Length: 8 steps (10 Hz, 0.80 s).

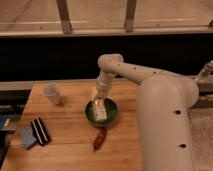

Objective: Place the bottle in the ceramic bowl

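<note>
The green ceramic bowl (114, 116) sits on the wooden table a little right of its middle. The cream-white bottle (100, 111) with its orange-tan label is inside the bowl, its lower end down on the bowl's floor and its upper end toward the far rim. My gripper (100, 95) hangs straight down over the bowl's far-left rim, right at the bottle's upper end. I cannot tell whether it still grips the bottle.
A white cup (51, 93) stands at the table's back left. A reddish-brown elongated object (99, 139) lies just in front of the bowl. A dark striped object (40, 130) and a blue one (27, 137) lie at the front left. My arm's large white body (165, 125) covers the right side.
</note>
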Tool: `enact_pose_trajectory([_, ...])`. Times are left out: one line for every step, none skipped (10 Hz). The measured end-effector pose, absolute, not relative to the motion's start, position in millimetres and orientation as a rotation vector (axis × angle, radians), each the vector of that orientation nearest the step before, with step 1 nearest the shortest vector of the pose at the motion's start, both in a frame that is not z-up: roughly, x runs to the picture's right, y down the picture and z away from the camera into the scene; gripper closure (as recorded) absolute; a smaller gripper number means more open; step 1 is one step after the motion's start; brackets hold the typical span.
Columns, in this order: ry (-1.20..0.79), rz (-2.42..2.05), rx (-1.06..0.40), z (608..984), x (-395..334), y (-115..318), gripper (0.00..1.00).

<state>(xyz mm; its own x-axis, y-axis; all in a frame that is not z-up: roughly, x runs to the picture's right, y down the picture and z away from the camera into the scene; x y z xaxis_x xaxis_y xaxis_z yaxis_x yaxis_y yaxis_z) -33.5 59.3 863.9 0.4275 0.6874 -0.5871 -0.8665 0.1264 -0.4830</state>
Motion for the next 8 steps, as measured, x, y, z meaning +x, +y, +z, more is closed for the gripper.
enact_pose_trajectory([0.243,1.147,-0.884,863.9,-33.5,59.1,0.56])
enact_pose_trajectory([0.243,1.147,-0.884,864.1,-33.3,59.3,0.48])
enact_pose_trajectory([0.243,1.148,-0.884,864.2,-32.9,59.2,0.36])
enact_pose_trajectory([0.244,1.148,-0.883,864.2,-32.5,59.1,0.26])
enact_pose_trajectory([0.244,1.148,-0.883,864.3,-32.3,59.2,0.22])
enact_pose_trajectory([0.244,1.148,-0.883,864.3,-32.3,59.1,0.20])
enact_pose_trajectory([0.244,1.149,-0.883,864.3,-32.2,59.1,0.20])
enact_pose_trajectory([0.244,1.149,-0.883,864.4,-32.2,59.1,0.20])
